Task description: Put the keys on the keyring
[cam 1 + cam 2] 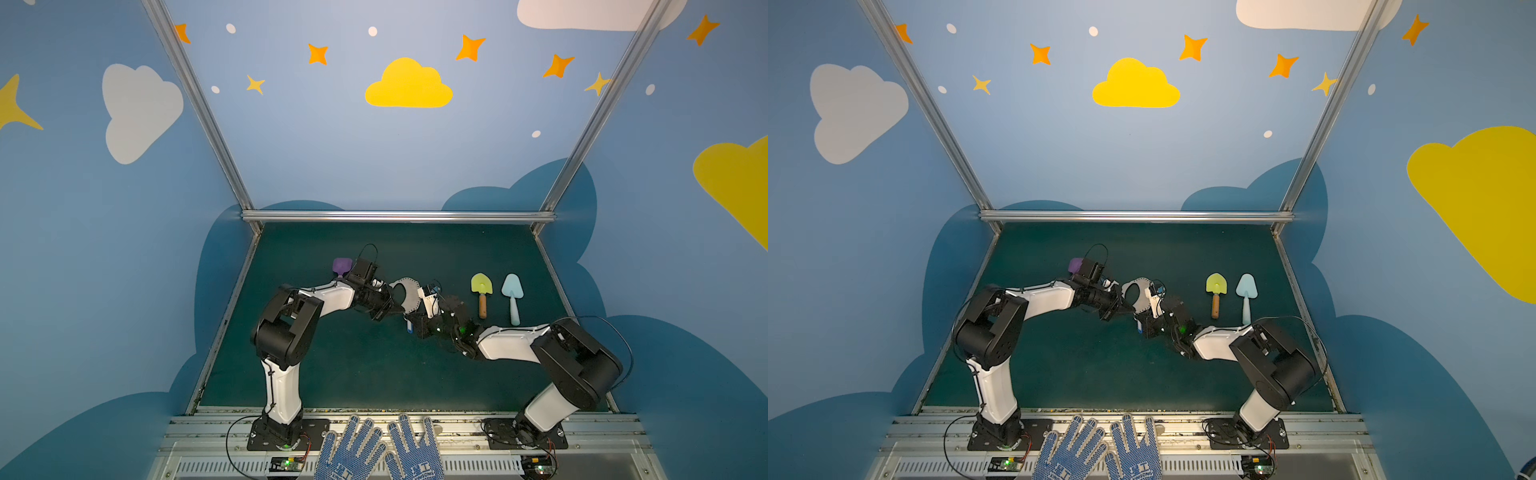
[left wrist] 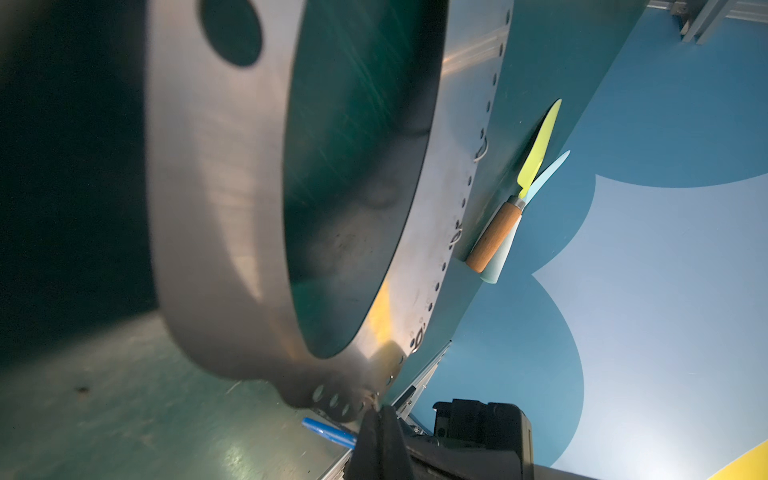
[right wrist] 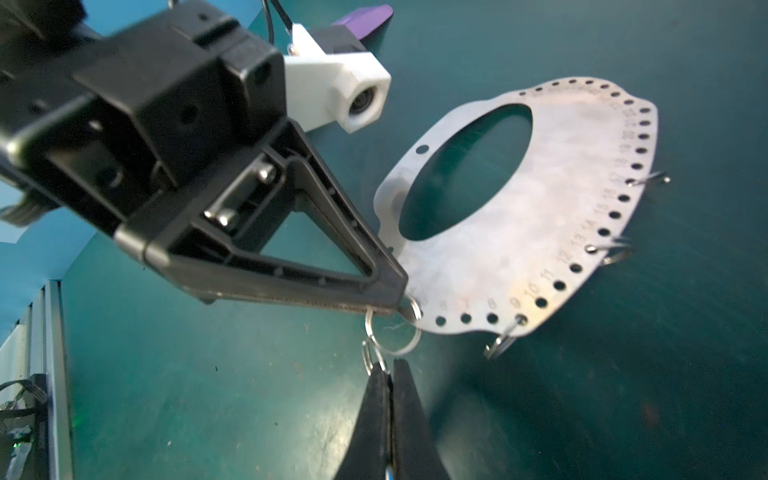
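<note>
Right wrist view: the keyring (image 3: 540, 232), a flat grey oval plate with a big oval cut-out, is held up off the green mat (image 3: 208, 395) and tilted. The left gripper (image 3: 405, 305) is clamped on the plate's corner, at the low-numbered end of its row of holes. In both top views the plate sits mid-mat between the two arms, its long axis running roughly far to near. Its holed edge is turned toward the right arm and the yellow shovel (image 1: 482, 286) and pale blue shovel (image 1: 512, 291) beyond. The right gripper (image 3: 388, 370) is pinched on a small ring (image 3: 371, 355) of the keys (image 1: 409, 326). That small ring links to a larger wire ring (image 3: 395, 334) touching the plate's corner; whether this one passes through a hole cannot be made out. In a top view the blue tag (image 1: 1140, 326) hangs below the right gripper, long axis pointing toward the near edge. The silver key itself is hidden by the fingers. A purple shovel (image 1: 341, 266) is mostly covered by the left wrist. In the left wrist view the plate is blurred and cut off by the frame. Blue dotted gloves (image 1: 374, 449) lie at the front rail.
</note>
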You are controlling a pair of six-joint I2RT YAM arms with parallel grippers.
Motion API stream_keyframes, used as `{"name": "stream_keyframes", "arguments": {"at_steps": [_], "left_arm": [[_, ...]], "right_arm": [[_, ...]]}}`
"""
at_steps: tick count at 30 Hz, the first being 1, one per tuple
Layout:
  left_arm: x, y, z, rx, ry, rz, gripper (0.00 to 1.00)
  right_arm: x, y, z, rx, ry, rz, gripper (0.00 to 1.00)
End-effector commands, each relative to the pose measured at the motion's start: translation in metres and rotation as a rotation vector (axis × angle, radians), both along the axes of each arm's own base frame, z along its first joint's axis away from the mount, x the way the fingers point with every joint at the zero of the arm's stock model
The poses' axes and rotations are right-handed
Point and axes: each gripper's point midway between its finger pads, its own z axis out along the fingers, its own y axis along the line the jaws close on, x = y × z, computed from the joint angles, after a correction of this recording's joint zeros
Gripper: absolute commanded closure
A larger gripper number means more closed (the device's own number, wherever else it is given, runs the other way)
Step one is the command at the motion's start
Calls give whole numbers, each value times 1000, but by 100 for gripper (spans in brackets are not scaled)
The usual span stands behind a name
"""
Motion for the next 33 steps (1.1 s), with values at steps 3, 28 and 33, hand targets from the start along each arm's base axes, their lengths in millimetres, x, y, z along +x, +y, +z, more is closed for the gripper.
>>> {"name": "stream_keyframes", "arguments": {"at_steps": [3,28,33], "left_arm": [[-5,-5,6,-31,-10,-41,96],[-9,-4,14,-42,-31,-55,96],[-8,-3,17,-43,-37,-53,96]], "right_arm": [[18,2,15,26,-42,-55,100],[34,-32,0,-21,7,-207,100],[33,-38,-4,-33,16,-221,100]]}}
